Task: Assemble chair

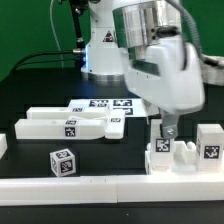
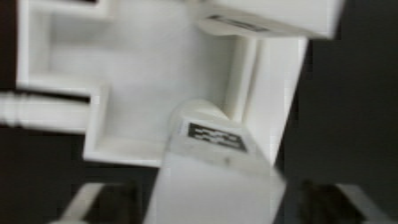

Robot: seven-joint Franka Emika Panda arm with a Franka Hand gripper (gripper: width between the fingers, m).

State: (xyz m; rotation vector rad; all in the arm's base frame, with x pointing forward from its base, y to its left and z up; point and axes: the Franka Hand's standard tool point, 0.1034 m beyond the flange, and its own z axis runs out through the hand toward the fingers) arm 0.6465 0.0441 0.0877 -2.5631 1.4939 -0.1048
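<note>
My gripper (image 1: 167, 132) hangs at the exterior view's right, just above a chunky white chair part (image 1: 172, 158) near the table's front edge. In the wrist view the gripper (image 2: 217, 212) is opening around a narrow white tagged piece (image 2: 222, 165) that runs between the dark fingers (image 2: 107, 205). Behind it lies a white chair slab with notches (image 2: 125, 90). Two long white chair pieces (image 1: 70, 126) lie at the exterior view's left centre. A small white tagged cube (image 1: 62, 162) sits in front of them.
The marker board (image 1: 98, 105) lies flat behind the long pieces. A white tagged block (image 1: 210, 141) stands at the exterior view's far right, another white piece (image 1: 3, 146) at the far left. A white ledge (image 1: 90, 190) runs along the front edge.
</note>
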